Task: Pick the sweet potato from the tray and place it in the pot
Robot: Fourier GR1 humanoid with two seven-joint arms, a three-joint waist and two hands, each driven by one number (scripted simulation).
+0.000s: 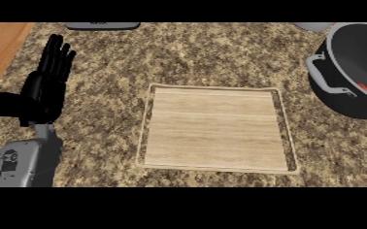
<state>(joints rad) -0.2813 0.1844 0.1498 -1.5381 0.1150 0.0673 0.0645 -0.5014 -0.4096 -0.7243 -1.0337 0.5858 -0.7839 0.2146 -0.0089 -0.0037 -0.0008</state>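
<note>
The wooden tray (215,126) lies in the middle of the counter (215,53), and no sweet potato is on it. The dark pot (342,104) stands at the right edge of the counter, with its pale handle (327,77) turned toward the tray. Inside the pot, just at the border of the view, a small reddish-orange sliver (362,86) shows. I judge this is probably the sweet potato, but too little of it is visible to be sure. The left hand (43,89) rests near the left edge of the counter, well apart from the tray, with straight fingers pointing up and nothing in it. The right hand is not visible. To my judgement the placing step is done or nearly done. The next move calls only for checking that the vegetable really lies in the pot.
</note>
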